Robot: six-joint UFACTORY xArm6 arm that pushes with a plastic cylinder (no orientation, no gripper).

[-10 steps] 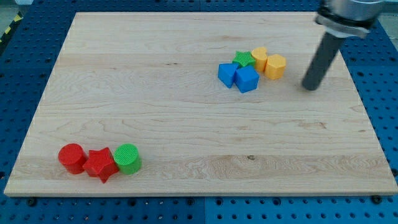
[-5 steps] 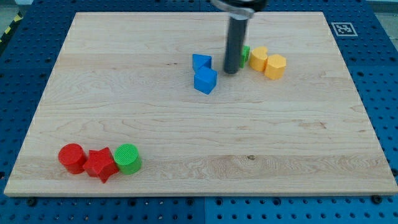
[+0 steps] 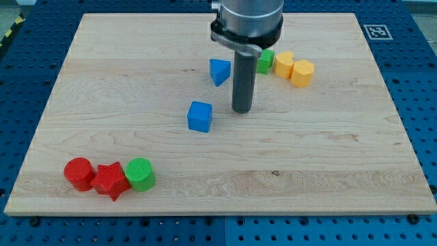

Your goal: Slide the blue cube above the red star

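Note:
The blue cube lies near the middle of the wooden board. My tip stands just to the cube's right, a small gap apart from it. The red star lies at the view's bottom left, far below and left of the cube, between a red cylinder and a green cylinder.
A blue triangular block lies above the cube, left of the rod. A green block, partly hidden by the rod, and two yellow blocks sit at the view's upper right.
The rod moved left from the board's right side, swept through the cluster and pushed the blue cube down and left. The blue triangular block shifted left. My tip stayed at about the same height.

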